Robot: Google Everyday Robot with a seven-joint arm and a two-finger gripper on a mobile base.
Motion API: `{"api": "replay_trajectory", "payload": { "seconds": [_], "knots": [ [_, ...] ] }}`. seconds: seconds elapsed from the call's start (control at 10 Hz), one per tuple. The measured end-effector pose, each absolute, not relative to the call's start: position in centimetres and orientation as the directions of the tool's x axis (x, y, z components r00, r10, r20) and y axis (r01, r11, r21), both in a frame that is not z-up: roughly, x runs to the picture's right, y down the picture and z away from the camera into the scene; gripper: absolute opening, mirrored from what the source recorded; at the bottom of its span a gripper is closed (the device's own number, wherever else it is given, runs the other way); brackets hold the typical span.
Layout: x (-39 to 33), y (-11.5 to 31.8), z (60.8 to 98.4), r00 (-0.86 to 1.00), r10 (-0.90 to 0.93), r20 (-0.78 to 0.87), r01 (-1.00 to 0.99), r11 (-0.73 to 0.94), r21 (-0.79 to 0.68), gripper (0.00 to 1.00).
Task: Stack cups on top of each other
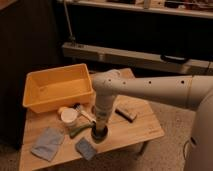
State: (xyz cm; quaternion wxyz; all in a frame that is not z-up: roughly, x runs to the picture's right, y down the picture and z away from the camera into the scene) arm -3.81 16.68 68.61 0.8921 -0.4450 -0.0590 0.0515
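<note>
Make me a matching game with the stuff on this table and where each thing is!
Things:
1. yellow tub
2. white cup
3. grey-blue cloth
4. gripper

Places:
A. low over the table, front middle
B. back left of the table
C. front left corner
D. just in front of the tub

Pairs: 1-B, 2-D, 3-C, 4-A
</note>
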Motion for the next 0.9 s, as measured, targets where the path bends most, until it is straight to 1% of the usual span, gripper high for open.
{"api": "replay_trajectory", "payload": {
  "seconds": [0.1,0.3,0.9],
  "knots": [
    [-5.4,15.5,68.2,0.99,0.122,0.065,-0.022,0.606,-0.795,0.16],
    [-7.7,14.4,68.9,0.991,0.106,0.08,-0.003,0.621,-0.784,0.16],
    [-11.1,8.9,72.9,0.995,0.089,0.04,-0.029,0.66,-0.75,0.16]
  ]
}}
